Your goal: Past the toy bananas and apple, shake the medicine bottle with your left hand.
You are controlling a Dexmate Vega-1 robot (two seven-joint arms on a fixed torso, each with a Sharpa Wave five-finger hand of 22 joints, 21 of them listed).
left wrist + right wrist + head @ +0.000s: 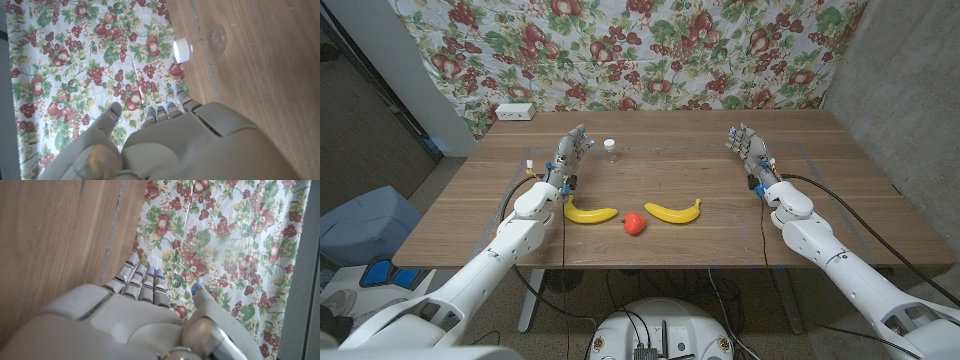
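Note:
A small clear medicine bottle [610,149] with a white cap stands upright on the wooden table [670,170], beyond the fruit. In the left wrist view the bottle [200,42] shows its white cap and clear body. My left hand [570,155] stands on its edge just left of the bottle, fingers apart, holding nothing; a gap separates them. The left hand's palm [190,145] fills the lower part of its wrist view. Two yellow toy bananas [590,212] [674,211] flank a red toy apple [634,223] nearer the front. My right hand [748,148] stands open at the right.
A floral cloth [650,50] hangs behind the table. A white power strip [515,113] lies at the back left corner. A blue bin [365,225] stands on the floor to the left. My right hand's fingers point at the cloth.

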